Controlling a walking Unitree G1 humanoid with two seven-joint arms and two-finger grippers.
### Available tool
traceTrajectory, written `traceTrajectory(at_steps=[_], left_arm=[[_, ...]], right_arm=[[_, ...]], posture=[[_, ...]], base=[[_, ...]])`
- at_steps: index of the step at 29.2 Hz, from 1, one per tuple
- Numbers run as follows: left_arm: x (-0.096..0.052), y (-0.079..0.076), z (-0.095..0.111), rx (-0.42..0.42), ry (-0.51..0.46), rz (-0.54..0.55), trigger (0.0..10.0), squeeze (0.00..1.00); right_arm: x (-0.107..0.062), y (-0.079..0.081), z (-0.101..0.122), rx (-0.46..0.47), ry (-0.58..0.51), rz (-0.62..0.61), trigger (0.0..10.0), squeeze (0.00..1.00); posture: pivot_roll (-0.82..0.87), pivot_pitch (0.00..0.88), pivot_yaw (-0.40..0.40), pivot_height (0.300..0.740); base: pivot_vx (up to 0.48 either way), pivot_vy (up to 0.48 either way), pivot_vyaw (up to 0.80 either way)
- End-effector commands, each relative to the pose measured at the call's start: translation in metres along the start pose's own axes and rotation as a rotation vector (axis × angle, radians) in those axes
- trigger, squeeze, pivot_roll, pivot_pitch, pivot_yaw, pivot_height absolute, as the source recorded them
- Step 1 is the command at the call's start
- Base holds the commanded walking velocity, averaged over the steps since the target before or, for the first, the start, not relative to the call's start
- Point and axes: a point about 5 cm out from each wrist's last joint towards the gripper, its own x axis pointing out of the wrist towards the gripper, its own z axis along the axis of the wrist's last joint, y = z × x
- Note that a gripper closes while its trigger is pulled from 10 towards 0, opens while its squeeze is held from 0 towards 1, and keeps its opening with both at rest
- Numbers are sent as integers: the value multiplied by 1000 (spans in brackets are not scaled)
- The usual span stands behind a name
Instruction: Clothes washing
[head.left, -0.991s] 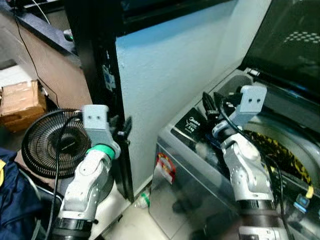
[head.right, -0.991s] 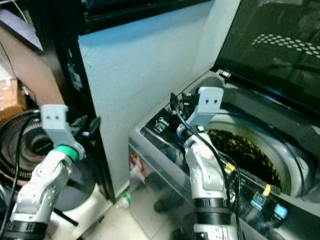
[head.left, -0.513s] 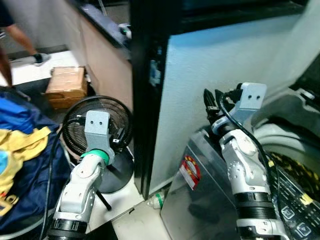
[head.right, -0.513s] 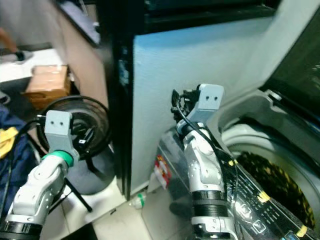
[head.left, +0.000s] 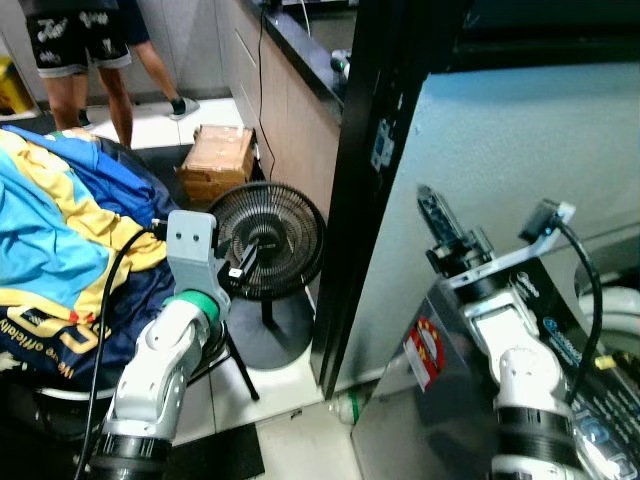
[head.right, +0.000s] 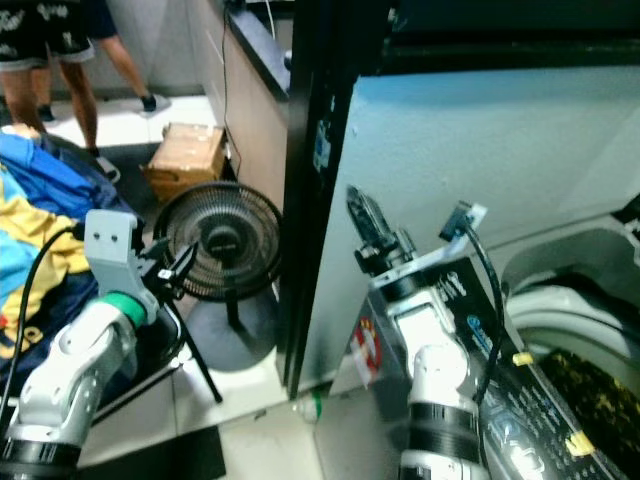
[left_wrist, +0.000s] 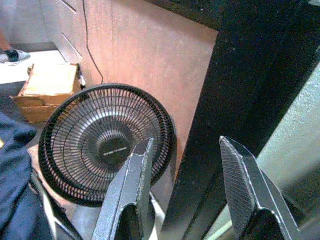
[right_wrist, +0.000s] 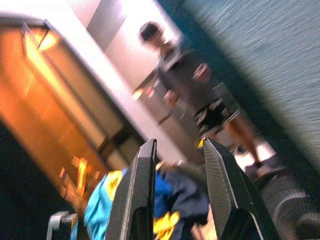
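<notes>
Both end effectors — left (head.left: 243, 268), right (head.left: 445, 228) — spread, empty; clothes pile (head.left: 60, 250) near the fan (head.left: 265, 242), whose stand risks snagging an arm.

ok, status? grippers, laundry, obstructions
Left gripper open, empty. Right gripper open, empty. Blue-yellow clothes piled at left; washer at right. Fan stands between.

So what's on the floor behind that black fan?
Behind the black fan a cardboard box sits on the floor against the wooden counter side. Farther back stands a person. The fan's grille hides the box's near lower corner.
</notes>
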Motion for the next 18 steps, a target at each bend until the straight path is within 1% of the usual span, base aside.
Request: traceTrajectory(at_steps=[1,6,8,9,12,13,14,16,17,18], left_arm=[[-5,4,-3,9,9,-3,10000,0],[-6,3,-4,11,10,-11,10000,0],[-7,3,-4,32,17,-20,10000,0],[-7,3,-4,46,23,-30,10000,0],[-8,3,-5,62,28,-36,10000,0],[-9,3,-6,78,37,-41,10000,0],[-10,2,-7,104,51,-53,10000,0],[-12,1,-7,112,56,-61,10000,0],[-12,1,-7,112,56,-62,10000,0],[-12,1,-7,112,56,-62,10000,0]], right_arm=[[2,8,-10,35,38,69,10000,0],[0,9,-10,60,43,96,10000,0],[0,11,-10,30,38,95,10000,0],[0,15,-12,-9,45,104,10000,0],[0,20,-14,-9,47,121,10000,0],[-1,26,-18,-13,68,148,10000,0],[-3,37,-26,-31,112,202,10000,0],[-6,50,-37,-50,191,272,10000,0],[-7,54,-39,-55,213,290,10000,0],[-7,54,-39,-55,213,290,10000,0]], posture=[[56,15,-23,740],[58,20,-21,740],[61,20,-21,740],[61,20,-21,740],[61,20,-21,740],[67,19,-22,740],[73,18,-24,740],[73,18,-24,740],[73,18,-24,740],[73,18,-24,740]], base=[[0,0,756],[0,0,756],[0,0,756],[0,0,756],[0,0,756],[0,0,756],[0,0,756],[0,0,750],[0,0,750],[0,0,750]])
